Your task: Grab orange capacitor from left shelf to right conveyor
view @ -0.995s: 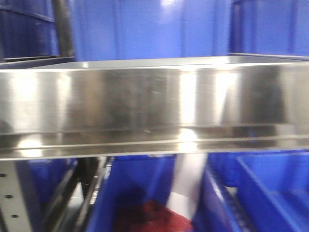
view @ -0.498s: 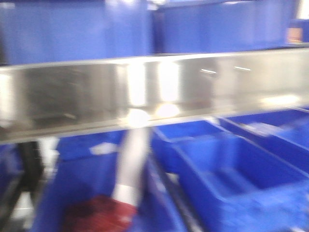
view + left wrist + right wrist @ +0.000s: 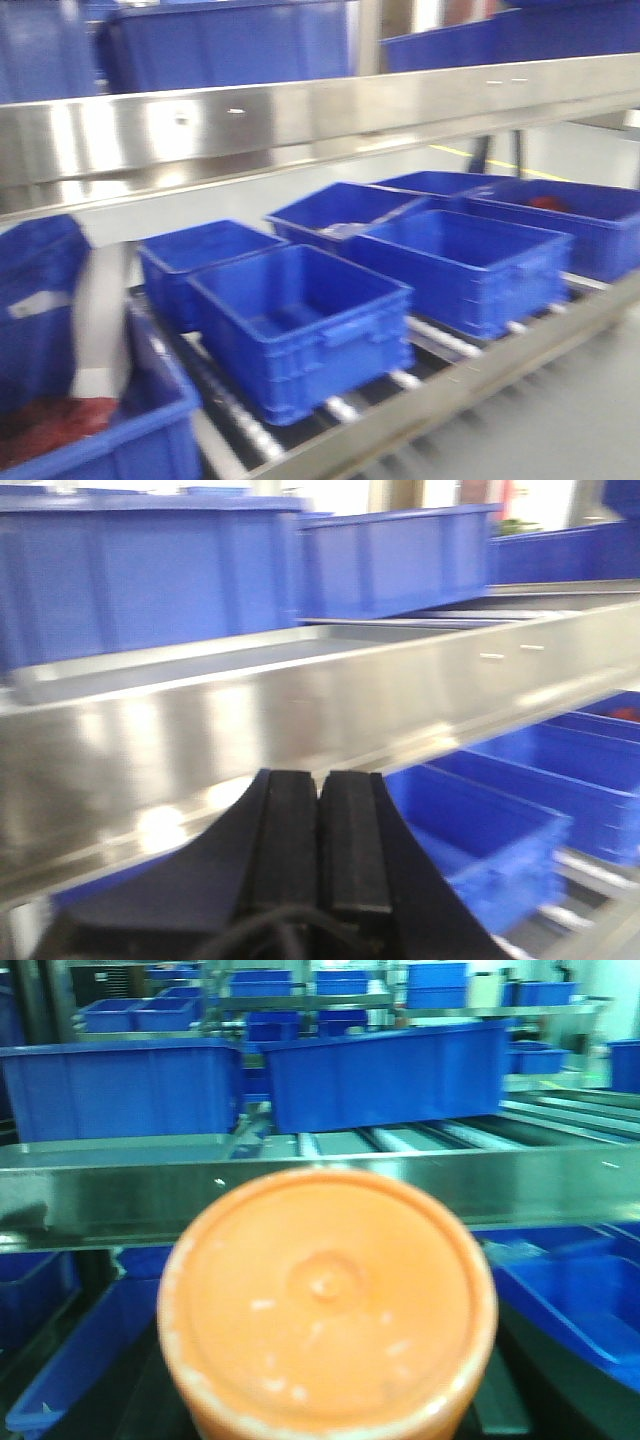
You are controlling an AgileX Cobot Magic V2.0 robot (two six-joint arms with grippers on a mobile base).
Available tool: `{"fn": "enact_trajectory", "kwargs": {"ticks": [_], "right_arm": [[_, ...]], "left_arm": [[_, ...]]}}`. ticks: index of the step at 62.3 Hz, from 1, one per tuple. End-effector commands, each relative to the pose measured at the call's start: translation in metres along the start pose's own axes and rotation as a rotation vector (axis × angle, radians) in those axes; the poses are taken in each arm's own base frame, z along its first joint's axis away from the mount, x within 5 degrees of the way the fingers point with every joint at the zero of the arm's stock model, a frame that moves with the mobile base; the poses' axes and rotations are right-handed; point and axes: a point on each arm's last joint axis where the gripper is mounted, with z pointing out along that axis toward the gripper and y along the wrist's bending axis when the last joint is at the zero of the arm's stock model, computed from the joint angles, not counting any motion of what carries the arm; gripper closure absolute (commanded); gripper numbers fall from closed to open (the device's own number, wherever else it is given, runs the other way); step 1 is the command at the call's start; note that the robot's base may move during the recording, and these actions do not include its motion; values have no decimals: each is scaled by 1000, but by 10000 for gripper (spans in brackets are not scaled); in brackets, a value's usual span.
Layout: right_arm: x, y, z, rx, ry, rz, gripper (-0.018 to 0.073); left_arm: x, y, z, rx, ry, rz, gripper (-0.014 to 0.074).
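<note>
1. One orange capacitor [image 3: 325,1300] filled the right wrist view, flat top toward the lens. It hung in front of the left shelf [image 3: 90,1195], off it and clear of its lip.
2. Fingers of the right gripper were hidden behind the can, so there was no direct look at them. With nothing else under the can, I judged it clamped there.
3. Over on the other arm, the left gripper [image 3: 320,790] had its black pads pressed together on nothing, just before the shelf lip.
4. Carry step, by my reading: hold the squeeze firm and keep the can upright. Swing it well clear of that tall steel lip and the blue bins [image 3: 300,330], and lower only once the belt is squarely in sight.
5. No sign of the right conveyor in any view: no dark belt, no red edge.
6. Mild blur softened the front and left wrist views. The can's side was out of sight, and I could not tell what the red heap [image 3: 45,430] in one bin was.
</note>
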Motion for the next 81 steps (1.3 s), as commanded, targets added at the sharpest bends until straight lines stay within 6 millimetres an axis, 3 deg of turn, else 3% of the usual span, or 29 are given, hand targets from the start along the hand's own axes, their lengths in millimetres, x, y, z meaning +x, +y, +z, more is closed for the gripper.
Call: {"fn": "enact_trajectory", "kwargs": {"ticks": [1,81], "right_arm": [[-13,5,0,-48,-63,-25,511],[-13,5,0,-49,-64,-25,511]], "left_arm": [[-10,0,0,2,-88,0,701],[-10,0,0,2,-88,-6,701]]}}
